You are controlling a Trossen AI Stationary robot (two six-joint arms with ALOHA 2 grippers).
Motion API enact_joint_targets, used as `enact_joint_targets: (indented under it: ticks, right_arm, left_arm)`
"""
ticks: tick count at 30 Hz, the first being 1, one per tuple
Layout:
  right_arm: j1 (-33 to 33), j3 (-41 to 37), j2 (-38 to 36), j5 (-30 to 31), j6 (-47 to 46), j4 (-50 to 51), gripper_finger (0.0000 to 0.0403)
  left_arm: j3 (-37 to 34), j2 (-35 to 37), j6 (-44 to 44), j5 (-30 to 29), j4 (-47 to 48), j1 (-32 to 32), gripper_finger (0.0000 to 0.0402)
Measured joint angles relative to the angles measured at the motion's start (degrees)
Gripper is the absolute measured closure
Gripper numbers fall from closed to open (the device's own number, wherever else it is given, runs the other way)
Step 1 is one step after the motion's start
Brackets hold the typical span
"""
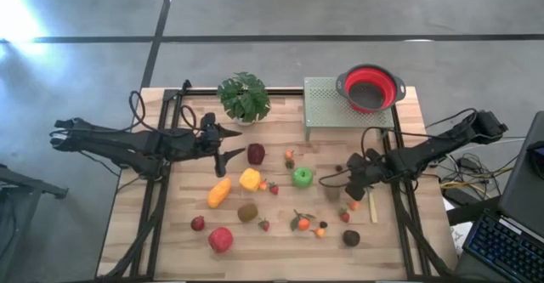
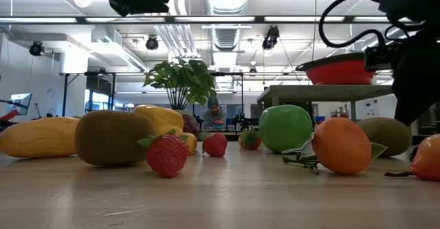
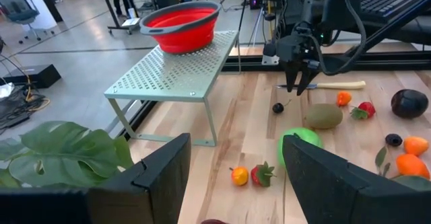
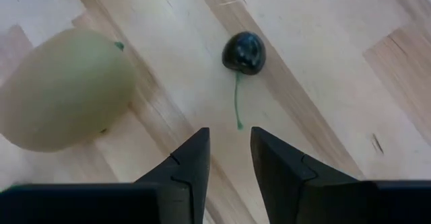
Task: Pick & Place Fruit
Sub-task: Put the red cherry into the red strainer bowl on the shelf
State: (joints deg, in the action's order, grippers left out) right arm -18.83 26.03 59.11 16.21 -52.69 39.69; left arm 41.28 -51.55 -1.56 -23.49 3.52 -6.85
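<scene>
Toy fruit lies scattered on the wooden table [image 1: 170, 257]: a green apple [image 1: 303, 177], a maroon fruit [image 1: 256, 154], a yellow one [image 1: 250, 179], an orange one [image 1: 218, 192], a red apple [image 1: 220, 239]. My right gripper [image 4: 229, 146] points steeply down, open by a narrow gap, just above a dark cherry [image 4: 244, 52] with a green stem [image 4: 236, 103]. A pale green kiwi [image 4: 64, 89] lies beside the cherry. My left gripper [image 3: 236, 143] waits open above the table's left part, near the potted plant [image 1: 244, 96].
A red colander [image 1: 371, 87] stands on a grey perforated rack [image 1: 327, 104] at the far right. A pale-handled knife [image 3: 337, 85] lies on the near side of my right gripper. Strawberries [image 3: 262, 175], a tangerine [image 1: 303, 223] and a dark brown fruit [image 1: 351, 237] lie toward the near edge.
</scene>
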Motion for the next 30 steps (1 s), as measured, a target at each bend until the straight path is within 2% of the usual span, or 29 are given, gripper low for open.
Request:
enact_joint_targets:
  ticks: [9,15,30]
  right_arm:
    - [4.17,-0.56,1.21,-3.09,2.22,-2.06,0.0264]
    - [6.2,-0.58,4.01,-4.27,2.92,-3.18,0.0257]
    - [6.51,-0.49,10.08,-4.88,3.67,-6.86,0.0323]
  left_arm:
    - [-0.4,0.0,-0.19,0.02,0.11,0.02,0.0161]
    - [-0.38,0.0,-1.34,0.02,0.18,0.02,0.0161]
    - [-0.38,0.04,-3.35,0.04,0.58,0.02,0.0161]
